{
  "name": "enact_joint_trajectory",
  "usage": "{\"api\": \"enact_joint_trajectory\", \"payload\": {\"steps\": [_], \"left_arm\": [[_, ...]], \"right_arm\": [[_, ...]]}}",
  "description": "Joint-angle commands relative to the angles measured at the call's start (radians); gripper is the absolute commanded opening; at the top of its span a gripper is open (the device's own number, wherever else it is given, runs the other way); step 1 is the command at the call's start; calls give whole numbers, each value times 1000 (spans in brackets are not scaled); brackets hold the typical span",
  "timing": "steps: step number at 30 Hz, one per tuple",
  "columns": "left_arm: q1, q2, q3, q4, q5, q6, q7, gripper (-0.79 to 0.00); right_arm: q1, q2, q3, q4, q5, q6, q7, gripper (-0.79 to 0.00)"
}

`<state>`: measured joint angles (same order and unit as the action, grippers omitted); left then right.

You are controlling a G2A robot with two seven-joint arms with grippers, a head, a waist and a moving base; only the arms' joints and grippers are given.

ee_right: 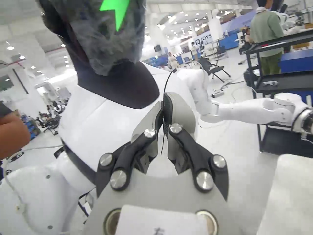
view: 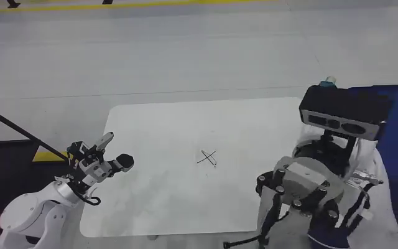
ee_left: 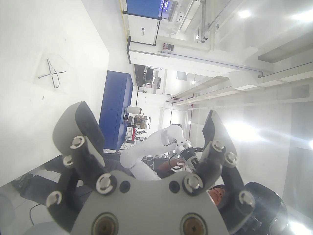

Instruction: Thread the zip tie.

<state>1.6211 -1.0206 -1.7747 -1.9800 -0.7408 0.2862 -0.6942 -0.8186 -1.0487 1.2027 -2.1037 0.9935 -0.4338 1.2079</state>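
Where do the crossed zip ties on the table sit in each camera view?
Top view: crossed zip ties at the middle of the white table.
Left wrist view: the ties on the table, beyond the open left gripper.
Right wrist view: a separate zip tie, clamped in the right gripper.
Shared landmark: the table.

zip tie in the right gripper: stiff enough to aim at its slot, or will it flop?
Probably semi-stiff: the zip tie stands out past the shut right gripper with only a slight bend. It looks thin and likely very light, so its free end may wobble in motion. It could also pivot in the narrow pinch.
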Motion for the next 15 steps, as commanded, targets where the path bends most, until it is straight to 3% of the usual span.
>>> {"api": "enact_joint_trajectory", "payload": {"steps": [1,6,11,15], "left_arm": [[0,0,0,0,0,0,0,0],[0,0,0,0,0,0,0,0],[0,0,0,0,0,0,0,0],[0,0,0,0,0,0,0,0]], "right_arm": [[-10,-4,-8,1,36,0,-14,-785],[-58,-14,-54,11,42,16,-98,-785],[-88,-25,-118,7,-1,26,-96,-785],[-68,-33,-117,-5,-93,-70,-55,-785]]}}
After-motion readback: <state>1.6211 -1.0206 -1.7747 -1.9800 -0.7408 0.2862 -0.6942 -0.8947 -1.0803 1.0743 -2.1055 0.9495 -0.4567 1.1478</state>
